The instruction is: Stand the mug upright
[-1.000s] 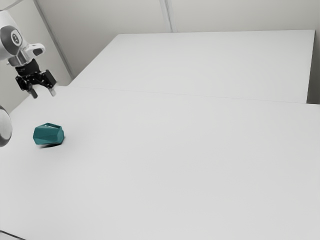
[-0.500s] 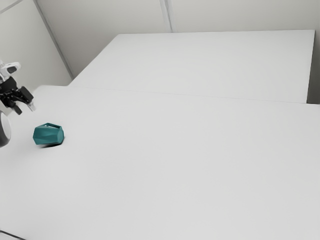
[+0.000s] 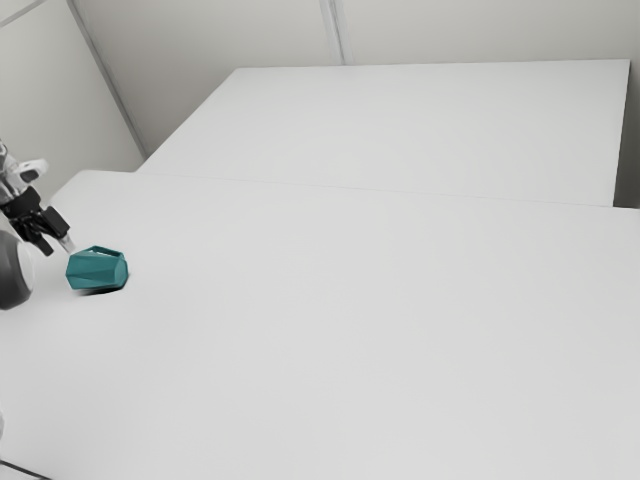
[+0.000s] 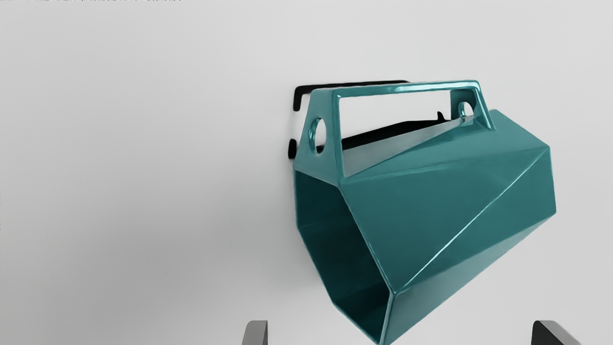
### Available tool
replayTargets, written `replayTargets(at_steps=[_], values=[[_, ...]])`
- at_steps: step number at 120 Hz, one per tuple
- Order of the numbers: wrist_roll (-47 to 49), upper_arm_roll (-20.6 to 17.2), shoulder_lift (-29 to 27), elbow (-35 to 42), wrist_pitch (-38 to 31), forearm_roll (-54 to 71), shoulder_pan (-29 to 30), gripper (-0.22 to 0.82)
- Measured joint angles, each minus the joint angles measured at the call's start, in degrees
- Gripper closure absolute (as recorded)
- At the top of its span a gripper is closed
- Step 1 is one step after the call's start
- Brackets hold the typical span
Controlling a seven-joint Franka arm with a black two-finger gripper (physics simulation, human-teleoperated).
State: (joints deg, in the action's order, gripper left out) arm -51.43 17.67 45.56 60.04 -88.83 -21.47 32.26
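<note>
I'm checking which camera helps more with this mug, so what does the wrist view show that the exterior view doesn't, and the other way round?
Wrist view: into the mug's dark mouth, and a hole at an end of its handle.
Exterior view: part of the arm and the walls.
Both: the mug lying on its side on the table, and the gripper, fingers apart.

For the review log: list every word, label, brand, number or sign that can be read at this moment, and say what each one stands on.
None can be read.
Teal faceted mug, lying on its side: no lettering on the faces that show.
White tabletop: no lettering seen.
Robot arm: no legible mark.
</note>
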Motion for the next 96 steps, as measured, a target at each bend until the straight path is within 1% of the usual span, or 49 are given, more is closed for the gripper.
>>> replayTargets(at_steps=[57,96], values=[[-4.06,0.76,2.51,0.65,-0.31,-6.07,0.26,0.0],[-5.45,0.99,2.96,1.12,1.59,-12.67,0.94,0.0]])
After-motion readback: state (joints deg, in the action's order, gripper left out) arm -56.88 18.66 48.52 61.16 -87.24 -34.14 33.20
